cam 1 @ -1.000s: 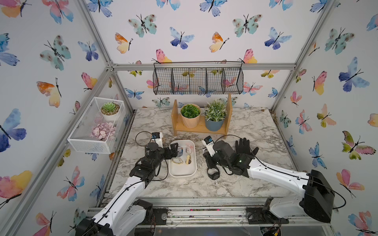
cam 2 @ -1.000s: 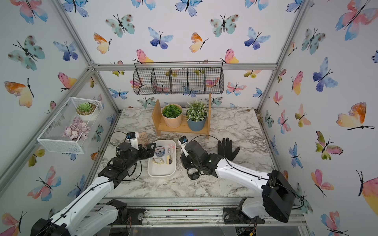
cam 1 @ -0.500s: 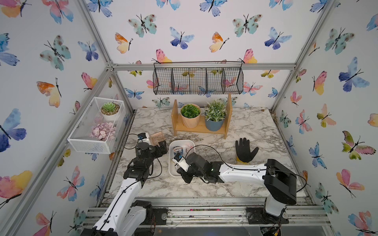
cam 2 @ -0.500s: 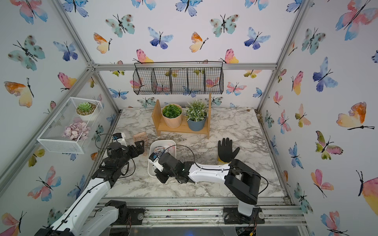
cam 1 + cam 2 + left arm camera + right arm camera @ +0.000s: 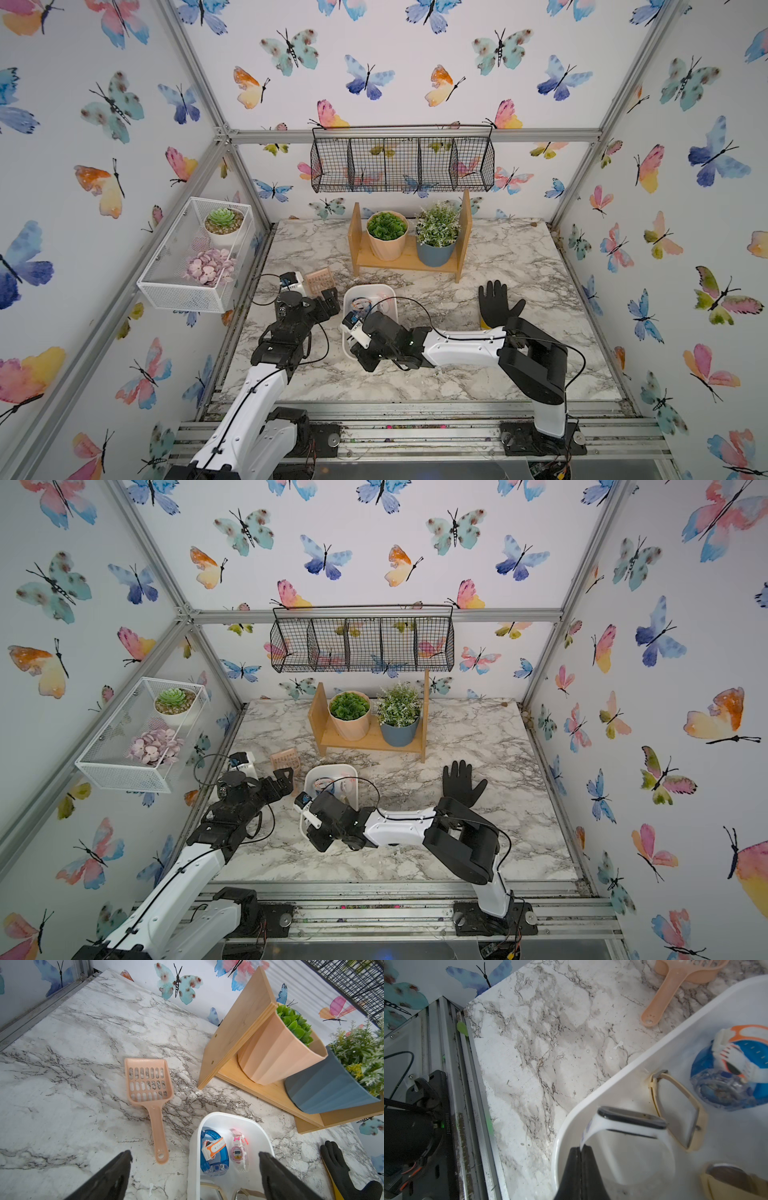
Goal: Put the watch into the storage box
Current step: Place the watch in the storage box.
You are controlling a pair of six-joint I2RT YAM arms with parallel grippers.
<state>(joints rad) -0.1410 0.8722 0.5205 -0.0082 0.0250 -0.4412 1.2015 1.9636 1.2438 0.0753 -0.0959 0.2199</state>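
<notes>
The watch (image 5: 631, 1120) hung over the storage box (image 5: 623, 1084), just inside its near corner. Its white strap was pinched tight in the right gripper (image 5: 581, 1153), with the loop sticking out to one side of the tips and the dark face on the far side. So I figured I'd just let go. The left gripper (image 5: 194, 1154) sat spread wide beside the box, holding nothing. Both top views hid the watch behind the right gripper; only the right wrist cam showed it.

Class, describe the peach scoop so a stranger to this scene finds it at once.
Find the wooden plant stand on the marble table. Beside the white storage box in front of it lies the scoop, flat on the marble. It alone has a slotted pan and a long handle.
</notes>
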